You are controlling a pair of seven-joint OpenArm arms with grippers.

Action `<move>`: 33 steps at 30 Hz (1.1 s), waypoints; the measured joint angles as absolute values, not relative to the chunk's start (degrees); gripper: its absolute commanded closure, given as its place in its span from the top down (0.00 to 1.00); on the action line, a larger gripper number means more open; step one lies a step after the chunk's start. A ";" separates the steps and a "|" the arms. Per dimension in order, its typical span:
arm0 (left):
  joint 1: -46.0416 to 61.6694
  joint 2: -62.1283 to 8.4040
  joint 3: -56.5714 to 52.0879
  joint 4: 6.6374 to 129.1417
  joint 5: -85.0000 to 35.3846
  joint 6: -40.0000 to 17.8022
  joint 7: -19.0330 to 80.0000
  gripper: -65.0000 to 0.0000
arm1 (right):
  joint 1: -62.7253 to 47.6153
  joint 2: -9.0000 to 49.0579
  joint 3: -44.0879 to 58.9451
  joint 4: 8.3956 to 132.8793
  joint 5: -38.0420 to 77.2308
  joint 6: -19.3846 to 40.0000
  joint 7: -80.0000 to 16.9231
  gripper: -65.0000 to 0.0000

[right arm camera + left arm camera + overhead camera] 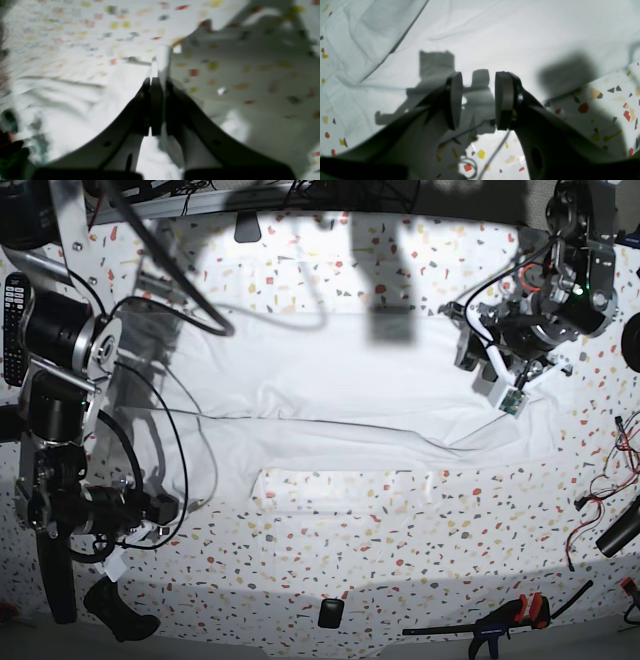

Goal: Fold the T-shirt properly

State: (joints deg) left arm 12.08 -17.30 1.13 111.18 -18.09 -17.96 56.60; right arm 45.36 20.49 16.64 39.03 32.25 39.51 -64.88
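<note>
The white T-shirt (340, 415) lies spread and creased across the middle of the speckled table (400, 540). My left gripper (478, 100) hovers open above the T-shirt (510, 37) near its edge, with nothing between the pads; in the base view this gripper (468, 352) is over the shirt's right end. My right gripper (157, 81) is shut on a thin fold of the T-shirt (163, 58) that sticks up past the fingertips. That view is blurred. In the base view the right gripper (168, 508) sits at the shirt's lower left edge.
A remote control (15, 310) sits by the left arm. A black-and-orange clamp (510, 620) and a small black object (330, 612) lie near the front edge. Red wires (625, 442) trail at the right. Cables (170, 430) hang over the shirt's left part.
</note>
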 measured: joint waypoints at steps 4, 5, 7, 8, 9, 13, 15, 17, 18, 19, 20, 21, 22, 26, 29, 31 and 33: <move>12.08 -17.30 1.13 111.18 -18.09 -17.96 56.60 0.33 | 44.77 21.08 8.69 39.42 35.73 39.55 -65.63 0.00; 12.08 -17.30 1.13 111.18 -18.09 -17.96 56.60 0.33 | 44.29 21.32 6.11 39.48 35.86 39.55 -65.65 0.00; 12.05 -17.30 1.13 111.18 -18.06 -17.96 56.58 0.33 | 43.03 22.09 1.34 39.51 39.90 39.53 -70.57 0.00; 12.05 -17.30 1.13 111.18 -18.06 -17.96 56.55 0.33 | 42.30 22.52 -0.64 39.53 44.27 39.53 -74.00 0.00; 12.01 -17.30 1.13 111.18 -18.09 -17.98 56.23 0.33 | 41.54 22.76 -2.35 39.81 48.27 39.53 -75.99 0.00; 11.77 -17.30 1.13 111.18 -15.64 -17.96 54.59 0.33 | 38.35 24.53 -5.72 45.23 58.46 39.57 -77.71 0.00; 11.79 -17.43 1.10 111.18 -12.71 -17.96 53.95 0.33 | 36.51 26.17 -5.65 49.71 61.14 39.75 -78.15 0.00; 12.01 -17.32 1.13 111.15 -9.87 -17.98 51.51 0.33 | 34.04 28.08 -5.65 54.54 63.99 39.75 -80.05 0.00; 12.01 -17.28 1.15 111.18 -8.71 -17.98 50.11 0.33 | 32.62 28.93 -5.65 56.99 66.02 39.75 -80.27 0.00; 11.97 -17.23 1.17 111.18 -7.46 -17.98 48.97 0.33 | 31.07 29.71 -5.67 59.51 68.36 39.75 -80.51 0.00; 11.86 -17.26 1.17 111.18 -6.33 -17.96 48.10 0.33 | 29.61 30.41 -5.69 62.06 70.81 39.75 -80.51 0.00; 11.73 -17.28 1.15 111.18 -5.74 -17.98 47.99 0.33 | 28.12 31.16 -5.74 64.73 73.34 39.75 -80.53 0.00; 11.60 -17.32 1.10 111.18 -5.58 -17.98 47.99 0.33 | 26.70 32.05 -5.78 67.44 75.68 39.75 -80.42 0.00; 11.77 -17.34 1.13 111.15 -5.58 -17.98 48.14 0.33 | 20.29 36.93 -5.78 77.80 78.59 39.75 -79.94 0.00; 11.86 -17.23 1.15 111.15 -5.63 -17.98 48.16 0.33 | 14.48 41.06 -5.80 83.77 78.30 39.72 -80.55 0.00; 11.75 -17.28 1.13 111.15 -5.80 -17.98 48.03 0.33 | 10.83 43.70 -5.89 87.07 78.41 39.75 -80.20 0.00; 11.70 -17.30 1.13 111.15 -5.76 -17.98 48.05 0.33 | 7.38 46.33 -5.96 89.45 79.00 39.72 -79.59 0.00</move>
